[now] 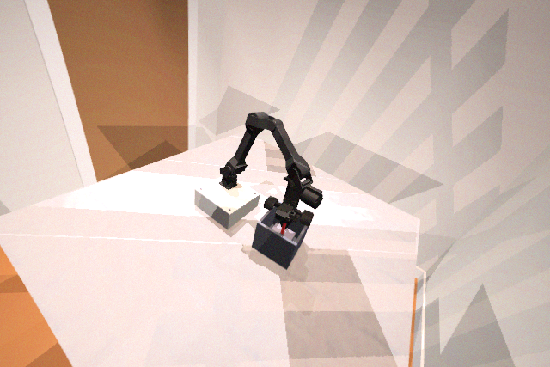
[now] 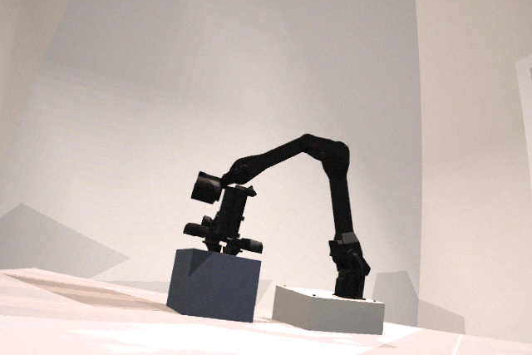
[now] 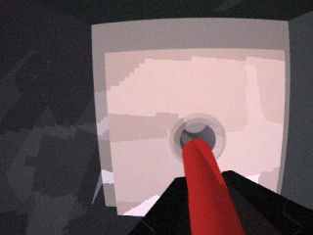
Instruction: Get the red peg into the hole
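Exterior: box [image 2: 214, 286] nr white base [image 2: 328, 310].

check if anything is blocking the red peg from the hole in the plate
Nothing visible blocks it: the red peg, held in the gripper, is inside the box walls, its tip overlapping the hole in the wrist view.

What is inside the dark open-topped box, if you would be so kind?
A pale plate with a round hole and the red peg's lower part; the peg covers the hole's near edge.
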You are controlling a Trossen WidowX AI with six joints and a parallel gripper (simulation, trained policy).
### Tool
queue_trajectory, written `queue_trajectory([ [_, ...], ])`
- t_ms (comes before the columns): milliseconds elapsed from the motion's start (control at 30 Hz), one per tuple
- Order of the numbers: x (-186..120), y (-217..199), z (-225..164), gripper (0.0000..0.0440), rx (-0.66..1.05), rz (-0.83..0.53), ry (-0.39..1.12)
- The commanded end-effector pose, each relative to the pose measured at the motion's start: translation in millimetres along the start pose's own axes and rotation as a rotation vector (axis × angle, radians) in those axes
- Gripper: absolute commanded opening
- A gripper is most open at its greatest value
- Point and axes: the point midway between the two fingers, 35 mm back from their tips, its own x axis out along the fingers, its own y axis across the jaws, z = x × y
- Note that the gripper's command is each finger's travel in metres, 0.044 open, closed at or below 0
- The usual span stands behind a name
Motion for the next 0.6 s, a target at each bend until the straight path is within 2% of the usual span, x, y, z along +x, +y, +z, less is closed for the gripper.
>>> queue_trajectory([
  [0, 6.9, -0.3, 1.3, 0.0, -0.011, -0.011, 0.002],
  [67, 9.7, 0.5, 2.7, 0.0014, -0.018, -0.018, 0.001],
  [233, 16.3, -1.5, 1.2, 0.0094, -0.035, -0.046, 0.018],
  [433, 11.6, -1.9, -9.0, 0.0089, -0.026, -0.059, 0.089],
  [567, 1.9, -4.8, -19.3, 0.0068, -0.013, -0.076, 0.144],
])
